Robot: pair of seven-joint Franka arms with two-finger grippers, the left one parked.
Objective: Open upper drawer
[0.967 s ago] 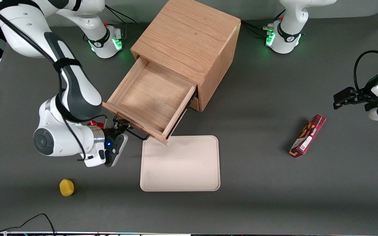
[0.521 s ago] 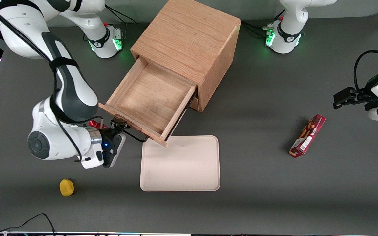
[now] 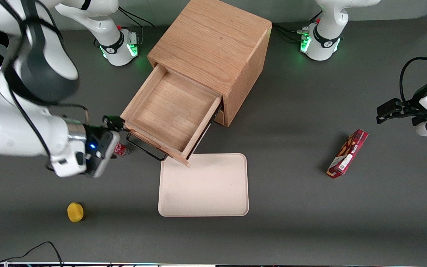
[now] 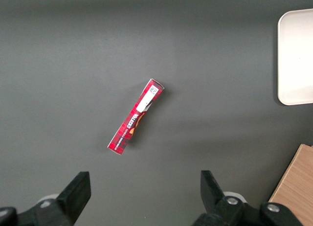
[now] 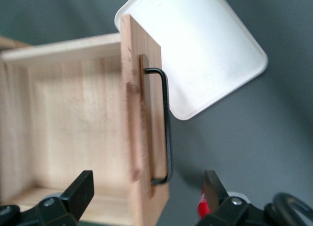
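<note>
1. Upper drawer [image 3: 171,111]: light oak, pulled well out of the wooden cube cabinet [image 3: 213,44]; its bare inside is exposed from above. In the right wrist view the drawer front [image 5: 144,133] is seen at a slant.

2. Black bar handle [image 3: 145,148]: mounted on the drawer front and standing free of any grip. In the right wrist view its full length [image 5: 167,128] is shown, with both bent ends meeting the wood.

3. Gripper [image 3: 114,122]: held above the table at the corner of the drawer front nearest the working arm's end of the table. It is spread wide and holds nothing; in the right wrist view the two fingers [image 5: 80,189] are seen far apart, one over the drawer's inside and one out past the handle. The finger bases are cut off at the frame edge.

4. Bottom drawer [image 3: 219,115]: almost wholly hidden under the pulled-out drawer; only a small dark part is seen at the cabinet's lower corner.

5. Beige tray [image 3: 204,185]: laid flat on the table [image 3: 310,222], nearer the front camera than the drawer; one corner of the drawer front overlaps its corner.

6. Red bottle [image 3: 120,150]: partly hidden by the wrist; white lettering is present but cannot be read.

7. Red box [image 3: 347,154]: laid toward the parked arm's end of the table. A white label patch and a printed name are seen in the left wrist view [image 4: 136,116]; the name is too small to be read with certainty.

8. Yellow object [image 3: 75,212]: small and rounded, near the front edge of the table.
</note>
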